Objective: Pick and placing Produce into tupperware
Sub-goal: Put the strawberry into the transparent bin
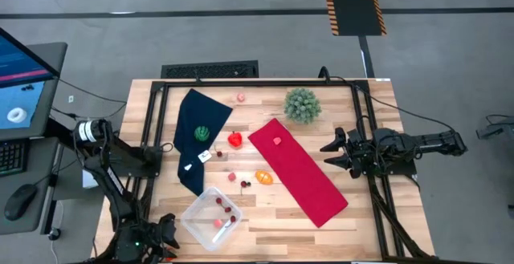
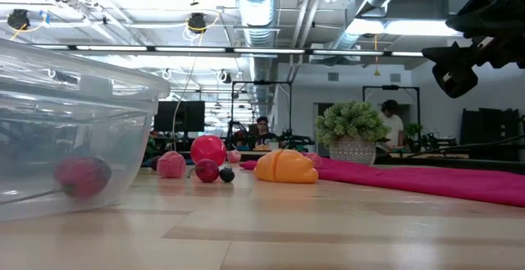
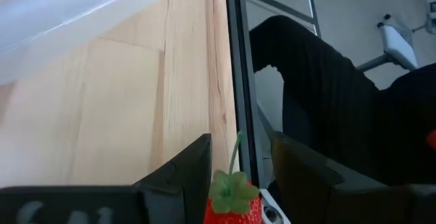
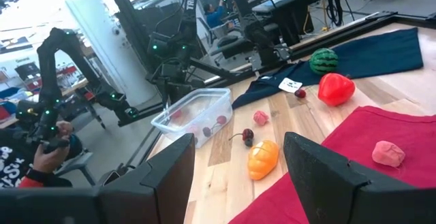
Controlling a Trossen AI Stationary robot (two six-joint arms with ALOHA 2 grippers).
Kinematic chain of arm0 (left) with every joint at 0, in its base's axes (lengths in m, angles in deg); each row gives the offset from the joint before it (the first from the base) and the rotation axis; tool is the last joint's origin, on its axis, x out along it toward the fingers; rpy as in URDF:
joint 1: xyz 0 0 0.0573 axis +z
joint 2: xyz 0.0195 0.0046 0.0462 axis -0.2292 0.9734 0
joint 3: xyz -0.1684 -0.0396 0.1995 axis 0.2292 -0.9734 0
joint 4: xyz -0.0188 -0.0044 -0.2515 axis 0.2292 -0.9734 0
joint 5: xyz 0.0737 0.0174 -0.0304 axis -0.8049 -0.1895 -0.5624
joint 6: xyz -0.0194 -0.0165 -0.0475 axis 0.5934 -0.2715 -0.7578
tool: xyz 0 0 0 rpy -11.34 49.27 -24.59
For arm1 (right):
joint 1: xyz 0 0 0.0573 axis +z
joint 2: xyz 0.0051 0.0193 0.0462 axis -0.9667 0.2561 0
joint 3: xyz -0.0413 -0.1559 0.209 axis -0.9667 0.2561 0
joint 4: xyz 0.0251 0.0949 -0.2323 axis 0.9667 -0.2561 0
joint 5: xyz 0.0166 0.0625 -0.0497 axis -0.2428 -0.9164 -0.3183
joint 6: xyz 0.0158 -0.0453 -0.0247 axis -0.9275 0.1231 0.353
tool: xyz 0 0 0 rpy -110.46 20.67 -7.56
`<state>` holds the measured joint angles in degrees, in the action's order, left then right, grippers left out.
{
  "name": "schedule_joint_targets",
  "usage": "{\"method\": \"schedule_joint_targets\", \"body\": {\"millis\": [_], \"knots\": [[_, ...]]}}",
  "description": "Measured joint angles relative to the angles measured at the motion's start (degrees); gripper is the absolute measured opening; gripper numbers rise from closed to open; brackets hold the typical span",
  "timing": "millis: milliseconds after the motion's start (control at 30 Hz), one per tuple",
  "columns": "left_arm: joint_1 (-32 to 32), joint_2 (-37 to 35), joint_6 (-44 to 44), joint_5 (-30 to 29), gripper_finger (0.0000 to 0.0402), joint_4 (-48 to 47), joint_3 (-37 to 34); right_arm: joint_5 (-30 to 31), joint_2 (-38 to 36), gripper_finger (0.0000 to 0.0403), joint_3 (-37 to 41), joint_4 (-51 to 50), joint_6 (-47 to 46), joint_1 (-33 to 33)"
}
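The clear tupperware (image 1: pixel 213 216) stands near the table's near-left corner with a few small red and pink pieces in it. It fills the left of the low view as the tupperware (image 2: pixel 66 139). My left gripper (image 1: pixel 165 230) is just left of it and has a red strawberry (image 3: pixel 231 200) between its fingers. Loose produce lies mid-table: a red piece (image 1: pixel 234 140), an orange one (image 1: pixel 263 177), dark cherries (image 1: pixel 245 184), a pink piece (image 1: pixel 277 141) on the red cloth and a small watermelon (image 1: pixel 202 133) on the dark blue cloth. My right gripper (image 1: pixel 328 153) hangs open above the table, right of the red cloth. My left gripper has the strawberry's body (image 3: pixel 235 210) between its two fingers (image 3: pixel 187 176), with the green leaf cap and thin stem (image 3: pixel 236 152) pointing out past the fingertips. The picture's lower edge cuts off the sides where the fingers meet it. The strawberry still rests on the table.
A red cloth (image 1: pixel 297 172) lies aslant mid-table, a dark blue cloth (image 1: pixel 197 136) to its left, and a spiky green plant ball (image 1: pixel 302 103) stands at the far side. A black frame rail (image 3: pixel 238 81) runs along the table edge by my left gripper. A person's hand (image 4: pixel 44 146) shows beyond the table.
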<state>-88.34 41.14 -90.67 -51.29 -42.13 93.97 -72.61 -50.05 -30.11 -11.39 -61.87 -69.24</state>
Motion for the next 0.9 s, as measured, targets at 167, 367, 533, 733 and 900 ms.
{"method": "schedule_joint_targets", "body": {"millis": [167,367,533,733,900], "knots": [[0.00,0.13,1.23,-0.21,0.0142,1.35,-0.02,0.00,-0.02,0.0249,0.00,0.02,0.02,0.00],[0.26,1.84,2.68,0.00,0.0142,3.21,-0.04,0.00,-0.02,0.0249,0.00,0.01,0.02,-0.01],[0.26,1.81,2.72,-0.31,0.0135,3.38,-0.04,0.00,-0.01,0.0249,0.00,0.02,0.02,0.00],[0.26,1.81,3.05,-1.10,0.0048,3.30,-0.04,0.00,0.00,0.0249,0.00,0.02,0.02,0.00],[0.24,1.79,3.22,-1.46,0.0006,3.26,-0.04,0.00,-0.02,0.0249,0.00,0.02,0.01,-0.01]]}}
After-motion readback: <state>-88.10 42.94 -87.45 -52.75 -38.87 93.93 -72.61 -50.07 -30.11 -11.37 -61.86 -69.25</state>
